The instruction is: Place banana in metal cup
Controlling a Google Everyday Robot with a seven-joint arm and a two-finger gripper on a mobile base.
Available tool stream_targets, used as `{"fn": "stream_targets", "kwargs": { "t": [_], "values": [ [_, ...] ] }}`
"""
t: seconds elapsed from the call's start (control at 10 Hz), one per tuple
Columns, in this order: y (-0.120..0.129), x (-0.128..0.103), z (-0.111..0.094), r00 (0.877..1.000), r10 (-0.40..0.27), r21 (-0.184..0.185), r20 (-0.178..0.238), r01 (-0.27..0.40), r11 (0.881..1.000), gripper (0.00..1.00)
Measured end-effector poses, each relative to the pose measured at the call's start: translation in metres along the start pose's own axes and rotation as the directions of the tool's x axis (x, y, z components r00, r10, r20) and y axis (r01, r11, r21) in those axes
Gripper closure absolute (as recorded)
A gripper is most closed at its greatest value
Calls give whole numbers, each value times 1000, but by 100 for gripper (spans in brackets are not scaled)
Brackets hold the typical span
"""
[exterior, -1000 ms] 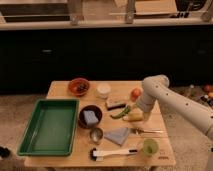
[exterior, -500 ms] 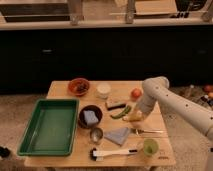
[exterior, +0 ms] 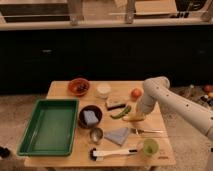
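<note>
The banana (exterior: 134, 118), small and yellow, lies on the wooden table (exterior: 62, 90) right of centre, next to a green curved pod (exterior: 121, 112). My gripper (exterior: 138, 112) hangs from the white arm that reaches in from the right, and it sits right over the banana's right end, at or touching it. The metal cup (exterior: 96, 134) stands upright near the table's front, left of the banana and just below the dark bowl (exterior: 90, 116).
A green tray (exterior: 47, 125) fills the left side. A red bowl (exterior: 78, 86), a white cup (exterior: 103, 90) and an orange fruit (exterior: 136, 93) stand at the back. A fork (exterior: 148, 132), a grey cloth (exterior: 119, 135), a translucent green cup (exterior: 148, 146) and a brush (exterior: 112, 152) lie at the front.
The arm has dropped slightly, bringing the gripper down onto the banana. Nothing on the table has moved.
</note>
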Motion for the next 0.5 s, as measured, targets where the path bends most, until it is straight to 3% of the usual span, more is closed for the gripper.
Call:
{"fn": "stream_targets", "kwargs": {
  "t": [0.5],
  "values": [
    [-1, -4, -4, 1000, 26, 13, 7, -26, 1000, 35]
  ]
}}
